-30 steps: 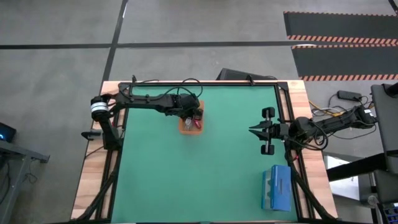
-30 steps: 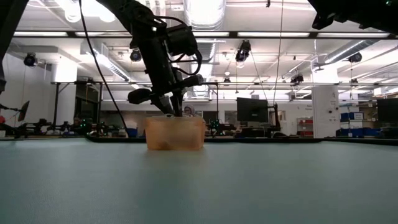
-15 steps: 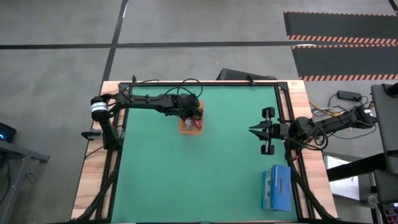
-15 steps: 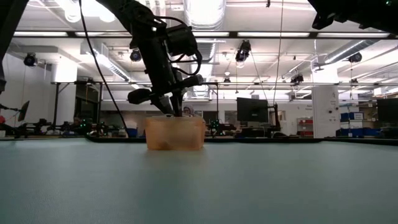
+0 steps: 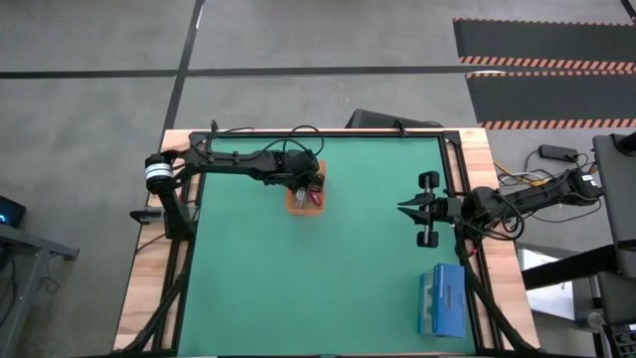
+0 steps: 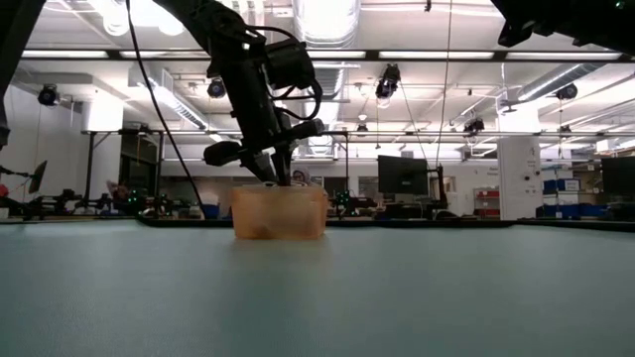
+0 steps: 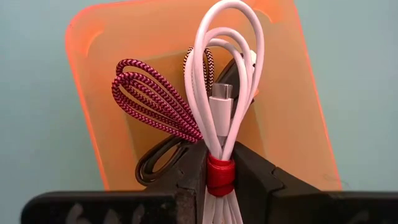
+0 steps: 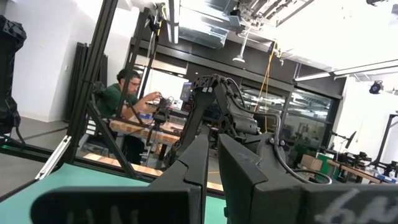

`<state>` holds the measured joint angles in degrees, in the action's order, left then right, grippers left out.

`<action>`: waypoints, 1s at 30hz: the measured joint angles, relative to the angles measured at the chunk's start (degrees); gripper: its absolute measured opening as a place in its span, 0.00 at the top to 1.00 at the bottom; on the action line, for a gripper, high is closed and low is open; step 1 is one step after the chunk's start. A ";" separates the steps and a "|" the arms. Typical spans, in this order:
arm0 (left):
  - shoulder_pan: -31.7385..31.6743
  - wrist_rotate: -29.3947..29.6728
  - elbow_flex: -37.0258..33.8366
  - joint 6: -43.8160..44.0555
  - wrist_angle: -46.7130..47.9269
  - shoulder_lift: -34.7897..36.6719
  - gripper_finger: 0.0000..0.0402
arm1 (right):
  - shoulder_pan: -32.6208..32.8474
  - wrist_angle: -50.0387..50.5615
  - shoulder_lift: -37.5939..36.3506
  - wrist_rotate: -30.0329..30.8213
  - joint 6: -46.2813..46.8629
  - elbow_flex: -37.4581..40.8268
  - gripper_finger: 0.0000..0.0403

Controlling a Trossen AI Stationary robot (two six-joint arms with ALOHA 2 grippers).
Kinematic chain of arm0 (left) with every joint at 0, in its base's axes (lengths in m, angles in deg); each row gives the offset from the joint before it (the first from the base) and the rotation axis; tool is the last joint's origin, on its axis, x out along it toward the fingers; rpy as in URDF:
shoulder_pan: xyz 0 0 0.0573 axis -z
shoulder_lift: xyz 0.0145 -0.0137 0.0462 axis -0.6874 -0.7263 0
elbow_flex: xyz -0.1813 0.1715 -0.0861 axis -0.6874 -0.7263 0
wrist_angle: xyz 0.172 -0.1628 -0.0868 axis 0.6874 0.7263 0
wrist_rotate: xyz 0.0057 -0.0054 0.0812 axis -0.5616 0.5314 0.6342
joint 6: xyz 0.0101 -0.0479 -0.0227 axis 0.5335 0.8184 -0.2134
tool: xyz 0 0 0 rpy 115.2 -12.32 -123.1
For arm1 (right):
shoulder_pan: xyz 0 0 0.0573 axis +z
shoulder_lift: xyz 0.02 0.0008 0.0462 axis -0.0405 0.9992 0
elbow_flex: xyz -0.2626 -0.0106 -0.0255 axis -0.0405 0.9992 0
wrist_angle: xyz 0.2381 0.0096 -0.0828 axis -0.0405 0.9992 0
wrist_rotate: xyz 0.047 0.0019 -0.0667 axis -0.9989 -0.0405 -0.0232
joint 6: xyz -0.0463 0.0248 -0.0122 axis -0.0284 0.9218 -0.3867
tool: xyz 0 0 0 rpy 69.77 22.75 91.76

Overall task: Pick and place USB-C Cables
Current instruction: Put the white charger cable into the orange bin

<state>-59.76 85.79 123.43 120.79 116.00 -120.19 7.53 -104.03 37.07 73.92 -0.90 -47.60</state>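
My left gripper (image 5: 310, 189) stands over the orange bin (image 5: 298, 206) at the table's far left, shut on the white cable bundle (image 7: 224, 74). In the low view its fingertips (image 6: 278, 178) reach the bin's rim (image 6: 278, 190). Inside the bin (image 7: 93, 74) lie a dark red braided cable (image 7: 152, 99) and a black cable (image 7: 155, 165). A grey braided loop (image 7: 198, 59) shows behind the white one. My right gripper (image 5: 407, 208) waits shut near the table's right edge, touching nothing. My left gripper pinches the white cable bundle between its two fingers at the red tie band (image 7: 220, 177) near one end. The fingers (image 7: 255, 180) come from above, pointing down along the bundle. Its loops (image 7: 230, 37) reach past the fingertips down into the bin; whether they touch the bottom I cannot tell.
A blue box (image 5: 441, 300) lies at the table's near right corner. The green mat (image 5: 328, 278) between the bin and the box is open. A person sits at a bench (image 8: 127, 93) in the room beyond the table.
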 joint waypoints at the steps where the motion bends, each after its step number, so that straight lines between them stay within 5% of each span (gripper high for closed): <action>1: 0.00 0.00 0.00 0.00 0.00 0.00 0.88 | 0.00 0.00 0.00 0.00 -0.02 0.00 0.93; 30: 0.00 -0.68 0.00 -0.01 0.26 0.00 0.88 | 0.00 0.00 0.00 -0.02 -0.44 0.00 0.93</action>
<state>-59.76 85.12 123.43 120.78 116.26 -120.19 7.53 -104.03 37.07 73.90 -1.33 -47.60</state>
